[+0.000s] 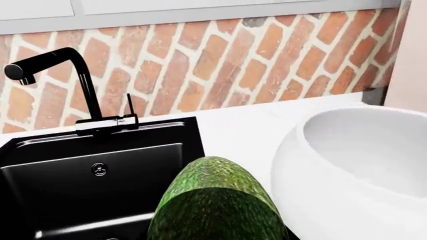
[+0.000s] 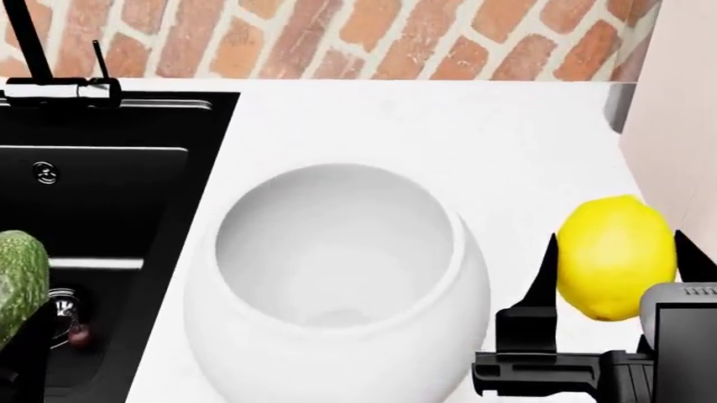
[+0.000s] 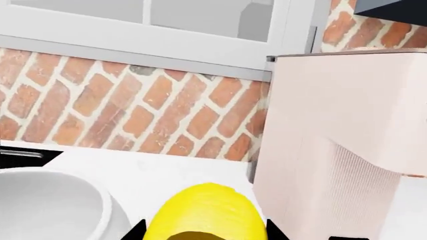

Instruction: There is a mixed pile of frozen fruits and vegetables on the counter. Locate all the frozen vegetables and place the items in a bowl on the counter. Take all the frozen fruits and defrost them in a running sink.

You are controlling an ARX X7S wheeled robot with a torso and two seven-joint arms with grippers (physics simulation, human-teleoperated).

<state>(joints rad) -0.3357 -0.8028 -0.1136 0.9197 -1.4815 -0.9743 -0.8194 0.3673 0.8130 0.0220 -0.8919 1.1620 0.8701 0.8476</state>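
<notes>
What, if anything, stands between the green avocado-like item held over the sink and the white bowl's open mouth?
Nothing visible blocks it. The avocado-like item in the left end effector sits over the black sink, with the white bowl right beside it. Only the bowl's own rounded wall and rim must be cleared.

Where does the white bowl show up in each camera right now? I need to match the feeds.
Head view: the bowl fills the lower centre, between the sink and the lemon.
Left wrist view: it takes the picture's right side, beside the avocado.
Right wrist view: only its rim shows at the lower left corner, next to the lemon.
Shared landmark: the brick wall behind the counter appears in all three.
</notes>
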